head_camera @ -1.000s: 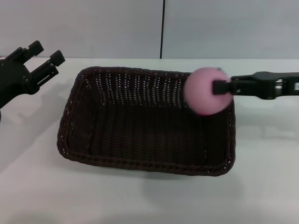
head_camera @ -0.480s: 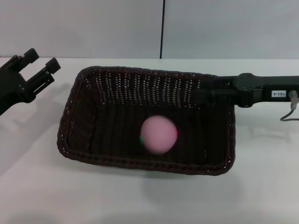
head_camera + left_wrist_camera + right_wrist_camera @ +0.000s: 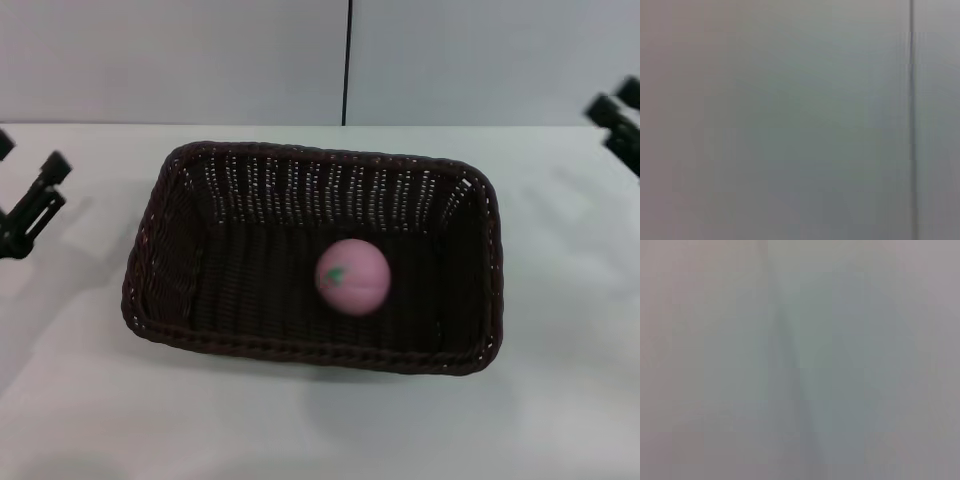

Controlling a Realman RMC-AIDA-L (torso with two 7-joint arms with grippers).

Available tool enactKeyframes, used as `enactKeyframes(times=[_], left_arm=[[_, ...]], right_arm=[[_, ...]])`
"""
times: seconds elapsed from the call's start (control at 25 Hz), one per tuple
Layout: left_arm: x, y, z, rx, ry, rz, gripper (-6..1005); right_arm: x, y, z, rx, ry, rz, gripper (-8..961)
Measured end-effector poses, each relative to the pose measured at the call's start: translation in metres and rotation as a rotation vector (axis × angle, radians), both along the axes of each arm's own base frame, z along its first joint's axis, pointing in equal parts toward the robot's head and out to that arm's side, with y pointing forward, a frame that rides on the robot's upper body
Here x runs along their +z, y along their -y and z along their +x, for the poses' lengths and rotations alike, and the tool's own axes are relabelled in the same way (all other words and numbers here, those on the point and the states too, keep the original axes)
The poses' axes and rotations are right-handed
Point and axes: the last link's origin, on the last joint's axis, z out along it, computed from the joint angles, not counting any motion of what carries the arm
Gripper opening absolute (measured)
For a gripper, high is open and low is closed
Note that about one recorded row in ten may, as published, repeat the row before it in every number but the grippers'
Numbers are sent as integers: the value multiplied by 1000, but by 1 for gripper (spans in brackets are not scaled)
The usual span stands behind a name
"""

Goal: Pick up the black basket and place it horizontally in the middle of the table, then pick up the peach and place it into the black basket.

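Left gripper (image 3: 30,205): desk edge, fingers apart, empty. Black basket (image 3: 160,255): mid-desk (image 3: 300,430), lying lengthwise. Peach (image 3: 352,276): on the basket floor. Right gripper (image 3: 620,120): cropped; part open. Step: peach placement looks done; next, arms park. Wrist views show nothing.

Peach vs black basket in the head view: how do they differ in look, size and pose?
Colour: the peach is pink with a small green leaf mark; the black basket is very dark woven wicker.
Shape: the peach is round; the basket is rectangular with rounded corners and an open top.
Size: the peach is far smaller.
Pose: the peach lies inside the basket, right of centre on its floor; the basket sits flat on the table.
Neither is held.
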Motion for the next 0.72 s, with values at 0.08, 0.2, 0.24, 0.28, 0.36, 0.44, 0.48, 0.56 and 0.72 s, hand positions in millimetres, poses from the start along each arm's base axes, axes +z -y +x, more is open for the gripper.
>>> enactKeyframes(times=[0.08,0.2,0.24,0.28,0.36,0.44,0.48,0.56,0.72], left_arm=[[-1,2,-3,13,-5,30,710],[-4,9,-10,64,-2,104,710],[-4,11,-12,85,4,133,710],[-3,12,-16,121,23,179,710],[-3,13,-20,162,36,216,710],[-3,13,-21,175,39,226,710],[1,14,-26,212,47,259,710],[3,15,-29,222,48,268,710],[4,19,-32,236,49,270,710]], right_arm=[[-12,17,10,-75,-1,192,614],[-27,30,15,-186,27,358,614],[-37,33,15,-274,47,429,614],[-41,33,14,-303,56,446,614],[-45,33,13,-328,61,456,614],[-48,32,12,-364,52,459,614],[-49,32,12,-368,48,459,614],[-48,32,12,-368,44,461,614],[-48,33,11,-365,36,467,614]])
